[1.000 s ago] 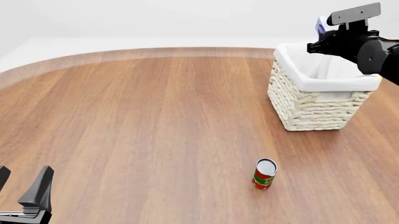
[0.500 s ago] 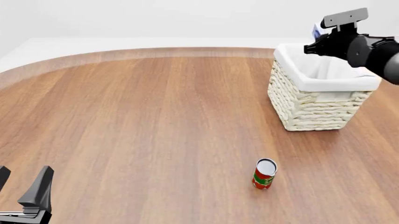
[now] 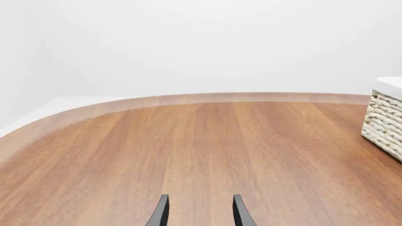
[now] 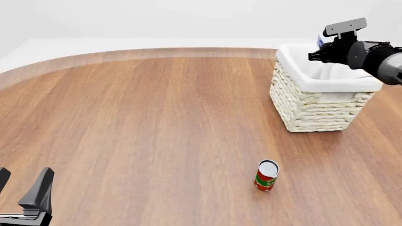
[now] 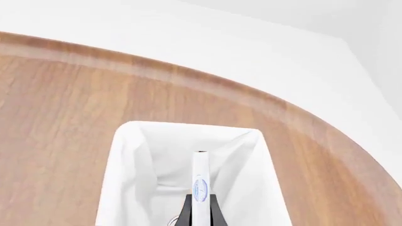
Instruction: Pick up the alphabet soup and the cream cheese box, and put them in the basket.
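My right gripper [image 4: 316, 52] is shut on the cream cheese box [image 5: 199, 181], a thin white and blue box seen edge-on. It holds the box above the open cream-white wicker basket [image 4: 314, 108], over the white liner [image 5: 125, 155]. A bit of the box shows behind the gripper in the front view [image 4: 321, 41]. My left gripper [image 4: 22, 190] is open and empty, low at the near left of the table; its fingers [image 3: 160, 212] point across bare wood. The alphabet soup is likely the can whose rim is partly in view inside the basket.
A red-and-green labelled can [image 4: 266, 175] stands upright on the wood, in front of the basket and nearer to me. The basket's woven corner shows in the left wrist view [image 3: 384, 122]. The table's curved far edge [image 4: 157, 52] meets a white floor.
My right gripper, still holding the box, has sunk a little and moved farther out over the basket. The left arm and the red-and-green can have not moved.
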`<state>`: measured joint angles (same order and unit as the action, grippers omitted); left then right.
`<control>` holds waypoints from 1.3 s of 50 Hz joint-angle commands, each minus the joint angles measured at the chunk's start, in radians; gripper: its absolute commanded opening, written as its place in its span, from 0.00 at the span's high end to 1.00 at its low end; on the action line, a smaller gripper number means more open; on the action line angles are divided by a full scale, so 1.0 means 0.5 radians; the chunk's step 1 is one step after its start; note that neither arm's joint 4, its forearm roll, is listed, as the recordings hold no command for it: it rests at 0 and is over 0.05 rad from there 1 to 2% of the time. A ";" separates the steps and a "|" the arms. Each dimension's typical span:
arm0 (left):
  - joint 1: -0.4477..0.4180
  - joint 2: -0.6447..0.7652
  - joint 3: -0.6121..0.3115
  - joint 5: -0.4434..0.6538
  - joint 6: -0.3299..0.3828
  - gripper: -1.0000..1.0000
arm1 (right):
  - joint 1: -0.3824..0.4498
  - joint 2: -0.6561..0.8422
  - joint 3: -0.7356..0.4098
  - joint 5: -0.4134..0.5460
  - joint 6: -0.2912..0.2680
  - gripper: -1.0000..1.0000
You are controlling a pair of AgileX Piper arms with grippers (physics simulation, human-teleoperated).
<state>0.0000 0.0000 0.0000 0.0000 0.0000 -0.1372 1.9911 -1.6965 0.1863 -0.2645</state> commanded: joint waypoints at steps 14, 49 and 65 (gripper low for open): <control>0.000 0.000 0.000 0.000 0.000 0.00 | -0.027 0.157 -0.117 0.064 -0.031 1.00; 0.000 0.000 0.000 0.000 0.000 0.00 | -0.064 0.205 -0.107 0.131 -0.109 1.00; 0.000 0.000 0.000 0.000 0.000 0.00 | -0.058 0.203 -0.057 0.119 -0.123 1.00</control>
<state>0.0000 0.0000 0.0000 0.0000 0.0000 -0.1659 2.0991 -1.7294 0.2500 -0.3311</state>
